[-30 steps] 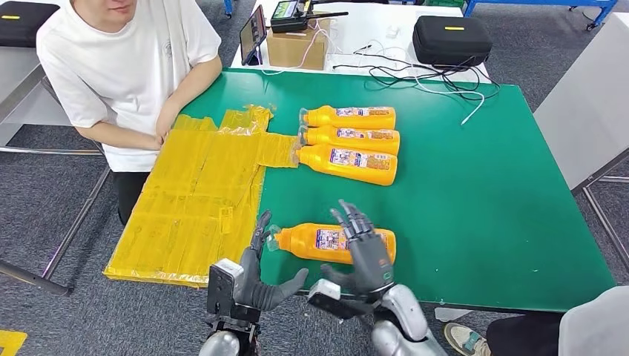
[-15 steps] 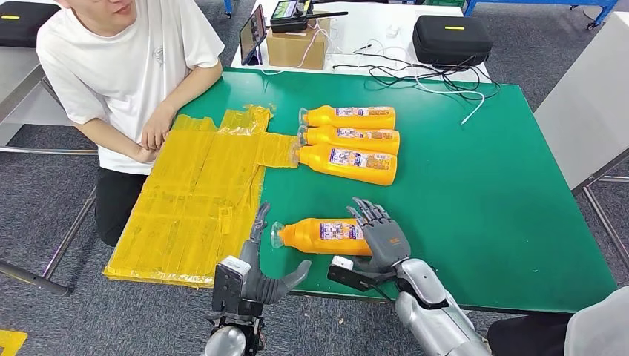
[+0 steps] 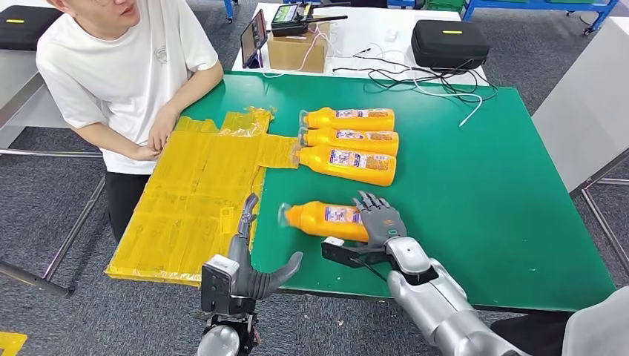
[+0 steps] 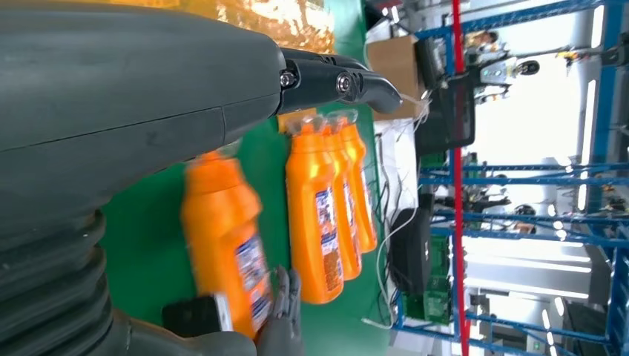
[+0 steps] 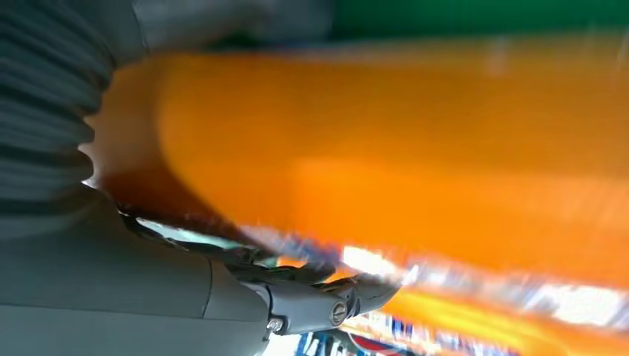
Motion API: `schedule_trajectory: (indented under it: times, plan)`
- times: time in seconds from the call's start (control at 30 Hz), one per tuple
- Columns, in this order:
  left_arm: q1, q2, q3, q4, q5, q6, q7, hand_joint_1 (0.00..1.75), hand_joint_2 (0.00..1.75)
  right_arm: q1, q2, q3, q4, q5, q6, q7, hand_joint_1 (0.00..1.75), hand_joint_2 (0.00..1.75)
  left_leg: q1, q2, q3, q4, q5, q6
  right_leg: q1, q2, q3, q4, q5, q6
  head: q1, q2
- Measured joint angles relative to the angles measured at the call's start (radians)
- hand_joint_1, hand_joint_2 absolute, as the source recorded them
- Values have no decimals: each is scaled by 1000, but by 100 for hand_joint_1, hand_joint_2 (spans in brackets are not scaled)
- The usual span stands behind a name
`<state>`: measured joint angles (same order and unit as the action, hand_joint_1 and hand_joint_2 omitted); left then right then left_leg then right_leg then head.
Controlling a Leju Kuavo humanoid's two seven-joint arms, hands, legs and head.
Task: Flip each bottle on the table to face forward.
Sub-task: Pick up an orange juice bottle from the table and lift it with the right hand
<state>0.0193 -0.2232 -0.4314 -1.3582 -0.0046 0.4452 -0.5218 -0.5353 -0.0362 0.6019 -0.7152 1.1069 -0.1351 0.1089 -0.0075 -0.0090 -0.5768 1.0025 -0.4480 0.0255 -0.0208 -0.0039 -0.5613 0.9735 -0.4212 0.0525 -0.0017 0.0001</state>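
Orange bottle (image 3: 326,218) is lying on its side on the green table (image 3: 482,193), near the front edge, cap pointing toward the yellow plastic sheet (image 3: 196,200), label side showing up; image is slightly blurred. Right hand (image 3: 376,219) is gripping the bottle's base end, fingers curled over the top, thumb underneath; right wrist view shows orange body (image 5: 415,156) pressed close against the palm w/ thumb wrapped under it. Cannot tell whether bottle is lifted clear of the table or resting on it.

Left hand (image 3: 251,261) is raised above the table's front edge, beside the sheet's corner, fingers spread apart, thumb out, holding nothing, not touching the bottle. Left wrist view: same bottle (image 4: 222,245) blurred, w/ right hand fingers (image 4: 285,297) at its base.

Three more orange bottles (image 3: 347,141) are lying side by side farther back, mid-table, touching each other, caps toward the sheet, labels up.

Person in white T-shirt (image 3: 126,59) is sitting at the table's left side, hands resting at the sheet's edge. Behind the table: cardboard box (image 3: 297,46), black case (image 3: 451,41), loose cables (image 3: 415,74)
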Motion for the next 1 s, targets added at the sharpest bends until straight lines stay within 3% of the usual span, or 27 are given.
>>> schedule_trajectory:
  times: [0.33,0.5,0.63,0.77,0.9,1.0]
  plan:
    - [5,-4,21,0,-6,-30,14,0,175,-59,3,44,41,-24,83,9,175,175,0,0,0,0,1,0,0,0,0,0,1,0,0,0]
    - [9,-5,25,-1,1,-38,15,0,175,-56,3,33,40,-141,68,-93,175,175,0,0,0,0,0,0,0,0,0,0,1,0,0,0]
    - [15,-15,45,-16,117,-42,20,0,175,-15,1,-12,-2,-308,20,-230,175,175,0,2,0,0,0,0,0,2,-1,0,1,-1,0,0]
    - [15,-26,71,-33,177,-29,23,0,175,28,3,-38,-52,-348,-13,-253,175,175,0,4,0,0,0,0,0,3,-1,0,1,-1,0,0]
    - [13,-44,125,-38,271,53,-14,0,175,105,21,-88,-117,-424,-163,-306,175,175,1,4,-1,0,0,0,1,3,-2,0,1,-1,0,0]
    - [13,-50,151,-40,317,57,-21,0,175,165,34,-126,-168,-454,-243,-338,175,175,1,2,-4,0,0,0,1,2,-4,1,1,-1,0,0]
